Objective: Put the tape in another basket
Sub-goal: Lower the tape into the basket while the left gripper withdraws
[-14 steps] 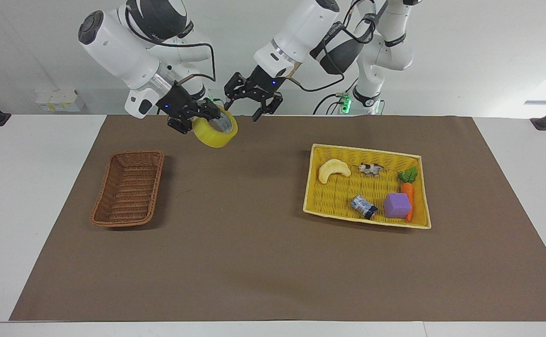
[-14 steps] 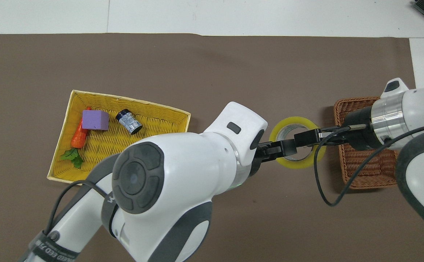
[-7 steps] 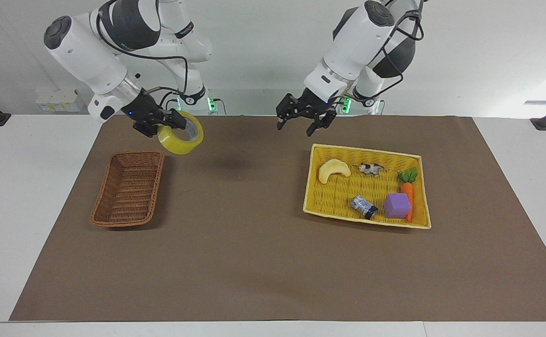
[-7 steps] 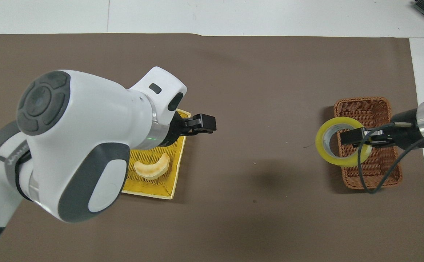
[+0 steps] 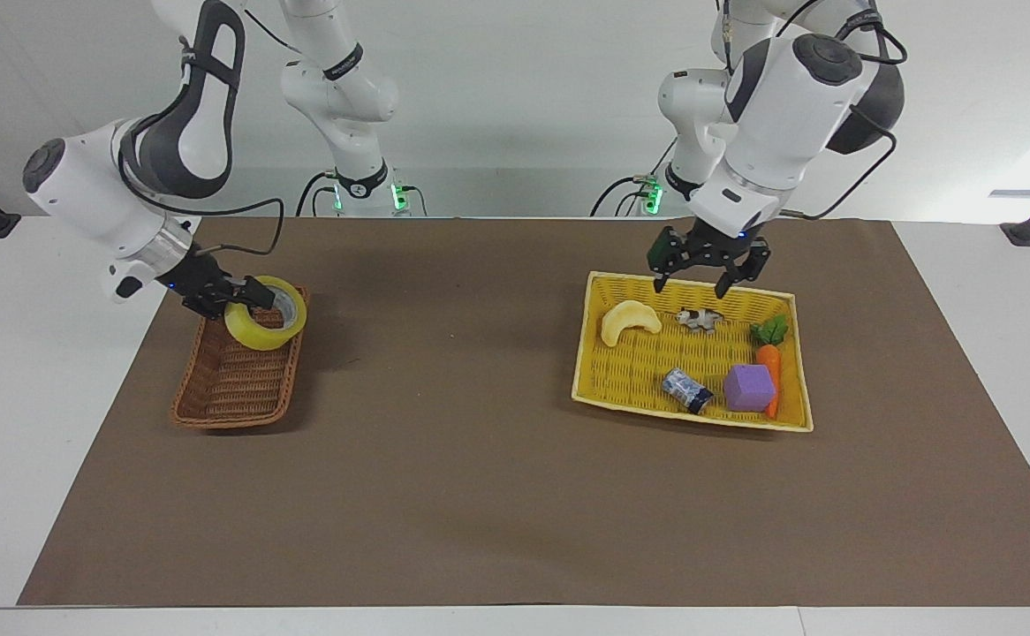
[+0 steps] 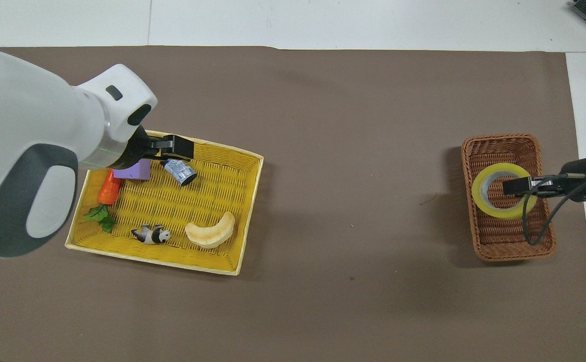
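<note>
Facing view: tape now over basket (previously beside it).

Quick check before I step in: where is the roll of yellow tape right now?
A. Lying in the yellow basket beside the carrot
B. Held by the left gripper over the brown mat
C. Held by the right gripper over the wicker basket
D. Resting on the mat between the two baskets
C: the right gripper is shut on the tape, held over the wicker basket.
</note>
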Controlling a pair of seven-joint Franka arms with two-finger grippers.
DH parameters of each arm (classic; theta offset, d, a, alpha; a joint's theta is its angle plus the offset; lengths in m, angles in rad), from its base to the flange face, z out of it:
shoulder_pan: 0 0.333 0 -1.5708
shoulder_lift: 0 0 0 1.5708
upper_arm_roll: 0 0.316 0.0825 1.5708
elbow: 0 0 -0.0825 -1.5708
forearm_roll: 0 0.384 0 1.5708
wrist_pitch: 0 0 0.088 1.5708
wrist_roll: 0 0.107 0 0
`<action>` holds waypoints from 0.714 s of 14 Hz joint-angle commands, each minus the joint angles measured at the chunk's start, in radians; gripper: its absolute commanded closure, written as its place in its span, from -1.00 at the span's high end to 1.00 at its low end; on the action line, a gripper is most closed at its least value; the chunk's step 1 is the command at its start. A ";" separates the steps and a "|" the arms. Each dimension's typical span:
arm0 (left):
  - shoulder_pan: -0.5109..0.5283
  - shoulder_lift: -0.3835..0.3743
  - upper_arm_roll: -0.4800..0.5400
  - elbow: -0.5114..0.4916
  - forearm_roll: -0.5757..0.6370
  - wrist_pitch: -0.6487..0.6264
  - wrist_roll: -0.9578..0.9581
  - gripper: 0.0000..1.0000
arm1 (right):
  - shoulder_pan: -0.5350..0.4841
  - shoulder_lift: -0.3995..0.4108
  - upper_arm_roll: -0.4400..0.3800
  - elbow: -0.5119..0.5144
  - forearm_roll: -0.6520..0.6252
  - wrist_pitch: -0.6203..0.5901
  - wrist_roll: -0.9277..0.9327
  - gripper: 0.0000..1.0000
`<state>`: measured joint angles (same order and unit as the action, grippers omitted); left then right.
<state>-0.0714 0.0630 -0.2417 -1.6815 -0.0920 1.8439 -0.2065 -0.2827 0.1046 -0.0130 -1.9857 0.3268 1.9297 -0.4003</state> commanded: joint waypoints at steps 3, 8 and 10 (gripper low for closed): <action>0.099 -0.008 -0.013 -0.009 0.026 -0.025 0.116 1.00 | -0.055 0.030 0.015 -0.002 0.017 0.055 -0.063 -1.00; 0.148 -0.003 -0.013 -0.007 0.026 -0.031 0.116 1.00 | -0.056 0.070 0.015 -0.014 0.047 0.094 -0.069 -1.00; 0.150 -0.002 -0.013 -0.003 0.028 -0.029 0.115 1.00 | -0.072 0.092 0.015 -0.021 0.046 0.094 -0.092 -1.00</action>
<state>0.0618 0.0652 -0.2422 -1.6828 -0.0865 1.8275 -0.0982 -0.3250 0.1890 -0.0091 -1.9915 0.3441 2.0098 -0.4417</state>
